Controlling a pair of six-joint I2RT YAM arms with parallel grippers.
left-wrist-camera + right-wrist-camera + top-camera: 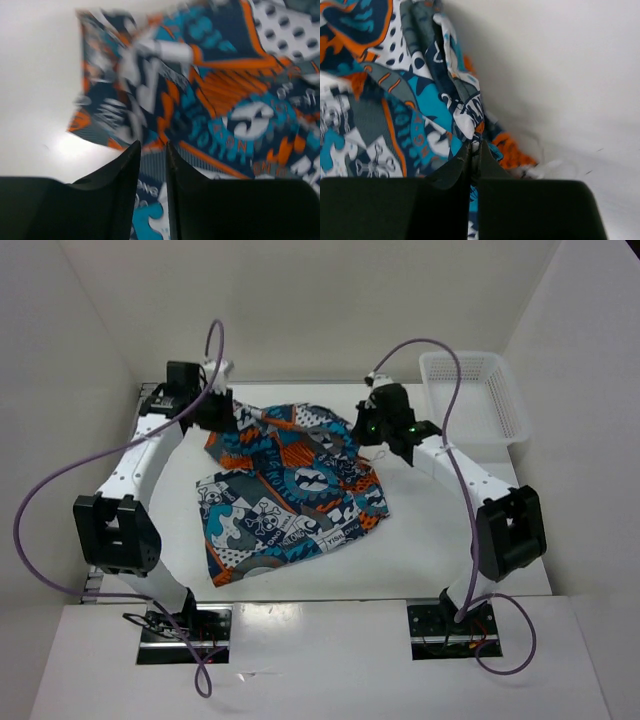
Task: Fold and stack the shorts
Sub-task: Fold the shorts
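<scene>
The patchwork-print shorts point(290, 490) lie crumpled in the middle of the white table, with the far edge bunched between the two grippers. My left gripper point(226, 416) is at the shorts' far left corner. In the left wrist view its jaws point(152, 145) stand a narrow gap apart, with blurred cloth point(225, 100) billowing beyond them. My right gripper point(372, 428) is at the far right corner. In the right wrist view it point(475, 145) is shut on a raised fold of the shorts point(420, 110).
A white mesh basket point(470, 390) stands at the back right, beside the right arm. White walls close in the table on the left, back and right. Purple cables loop over both arms.
</scene>
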